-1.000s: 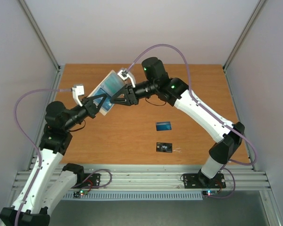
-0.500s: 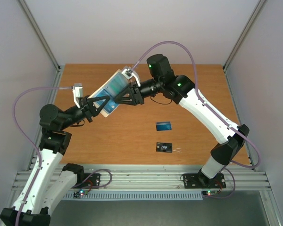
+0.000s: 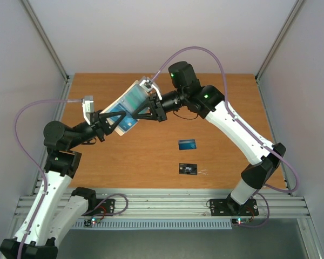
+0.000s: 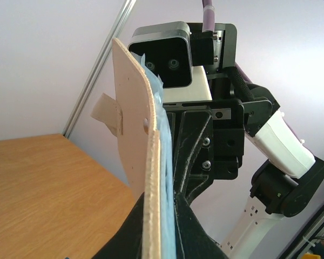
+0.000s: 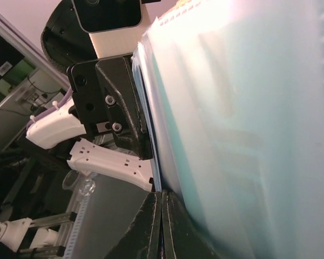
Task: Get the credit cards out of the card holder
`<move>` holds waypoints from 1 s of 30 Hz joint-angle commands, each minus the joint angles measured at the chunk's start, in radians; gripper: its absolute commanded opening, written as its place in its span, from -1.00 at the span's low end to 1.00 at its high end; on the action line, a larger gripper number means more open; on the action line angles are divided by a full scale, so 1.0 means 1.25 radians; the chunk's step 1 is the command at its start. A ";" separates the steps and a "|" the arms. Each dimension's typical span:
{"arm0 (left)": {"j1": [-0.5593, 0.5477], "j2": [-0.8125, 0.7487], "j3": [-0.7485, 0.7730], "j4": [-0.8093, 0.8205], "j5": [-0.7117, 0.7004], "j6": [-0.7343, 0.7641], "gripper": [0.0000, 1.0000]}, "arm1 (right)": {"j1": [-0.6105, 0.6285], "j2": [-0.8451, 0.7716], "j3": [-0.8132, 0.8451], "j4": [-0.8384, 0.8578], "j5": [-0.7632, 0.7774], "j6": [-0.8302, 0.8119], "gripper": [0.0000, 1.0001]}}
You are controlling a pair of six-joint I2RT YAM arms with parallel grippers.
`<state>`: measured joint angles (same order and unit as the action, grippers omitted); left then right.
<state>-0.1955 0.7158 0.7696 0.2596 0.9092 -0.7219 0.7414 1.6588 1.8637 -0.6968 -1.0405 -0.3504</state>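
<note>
The card holder (image 3: 125,107) hangs in the air over the back left of the table, held between both grippers. My left gripper (image 3: 117,120) is shut on its lower end; in the left wrist view the jaws (image 4: 162,198) pinch the beige-rimmed holder (image 4: 151,162) edge-on. My right gripper (image 3: 132,114) is shut on the holder's side edge (image 5: 161,195). The holder's clear, pale-blue plastic sleeve fills the right part of the right wrist view (image 5: 237,135). The blue card (image 3: 187,144) and the black card (image 3: 188,169) lie flat on the table.
The wooden table (image 3: 232,108) has grey walls on three sides and an aluminium rail (image 3: 167,205) along its near edge. Purple cables loop above both arms. The two loose cards lie right of centre, below the right arm.
Both grippers and the holder have shifted a little up and to the right together. The left arm has stretched out further. The two cards on the table have not moved.
</note>
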 commanded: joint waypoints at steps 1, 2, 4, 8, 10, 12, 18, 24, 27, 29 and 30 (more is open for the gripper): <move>-0.001 -0.008 0.012 0.070 0.004 0.002 -0.99 | 0.017 -0.014 0.015 0.008 -0.035 -0.024 -0.97; -0.001 -0.008 0.011 0.067 0.002 0.003 -0.95 | 0.011 -0.021 0.009 0.018 -0.034 -0.023 -0.98; -0.001 -0.009 0.008 0.060 0.002 0.004 -0.85 | -0.002 -0.030 -0.005 0.042 -0.036 -0.006 -0.98; 0.000 -0.011 0.004 0.056 0.004 0.005 -0.60 | -0.013 -0.035 -0.005 0.055 -0.040 0.002 -0.98; -0.001 -0.011 0.004 0.050 0.009 0.003 -0.44 | -0.011 -0.034 -0.003 0.062 -0.041 0.008 -0.98; -0.002 -0.012 0.003 0.050 0.015 0.005 -0.47 | -0.012 -0.033 -0.002 0.063 -0.038 0.006 -0.98; -0.002 -0.016 0.001 0.052 0.021 0.003 -0.51 | -0.025 -0.036 -0.001 0.050 -0.026 -0.001 -0.97; -0.001 -0.014 -0.001 0.057 0.023 0.000 -0.40 | -0.045 -0.045 0.007 0.018 -0.012 -0.022 -0.98; -0.002 -0.011 -0.001 0.059 0.026 0.002 -0.51 | -0.043 -0.033 0.021 0.029 -0.025 -0.001 -0.98; -0.002 -0.011 0.000 0.060 0.026 0.005 -0.72 | -0.035 -0.027 0.027 0.032 -0.027 0.003 -0.98; -0.002 -0.010 0.000 0.059 0.027 0.007 -0.84 | -0.030 -0.026 0.027 0.029 -0.022 -0.006 -0.98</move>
<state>-0.1967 0.7113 0.7696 0.2668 0.9169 -0.7227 0.6899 1.6382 1.8606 -0.6720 -1.0653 -0.3553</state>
